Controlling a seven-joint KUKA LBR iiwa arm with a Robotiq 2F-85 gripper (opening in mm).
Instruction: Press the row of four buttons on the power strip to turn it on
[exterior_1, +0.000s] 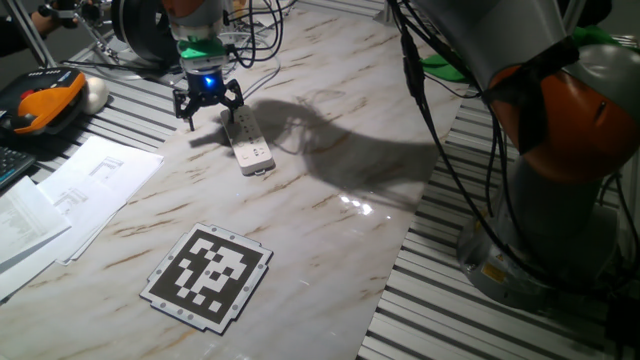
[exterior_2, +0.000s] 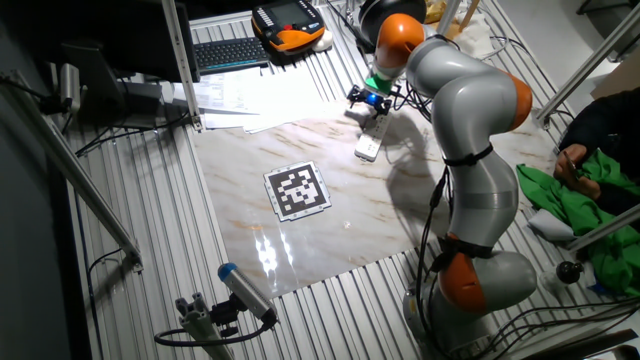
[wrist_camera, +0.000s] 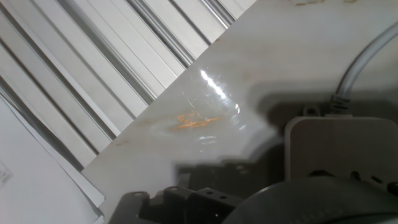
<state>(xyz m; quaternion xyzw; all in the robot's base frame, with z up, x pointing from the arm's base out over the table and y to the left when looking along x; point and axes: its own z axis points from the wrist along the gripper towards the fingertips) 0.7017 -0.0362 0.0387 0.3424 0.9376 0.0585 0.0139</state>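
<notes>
While claw (exterior_1: 207, 103) hovers at power strip's (exterior_1: 250, 143) twelve o'clock end, fingers spread, buttons apparently unpressed; four remain.

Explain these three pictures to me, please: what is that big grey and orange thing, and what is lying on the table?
It is a robot arm, built from jointed segments. Two pictures come from cameras fixed at different sides of the table; the third, blurry one comes from a camera on the arm's hand. At the arm's tip is a gripper with dark fingers, hanging over the far end of a white power strip. Nothing is visibly held. Whether the fingers touch the strip, I cannot tell. Also on the table: a black-and-white patterned card and paper sheets.
</notes>
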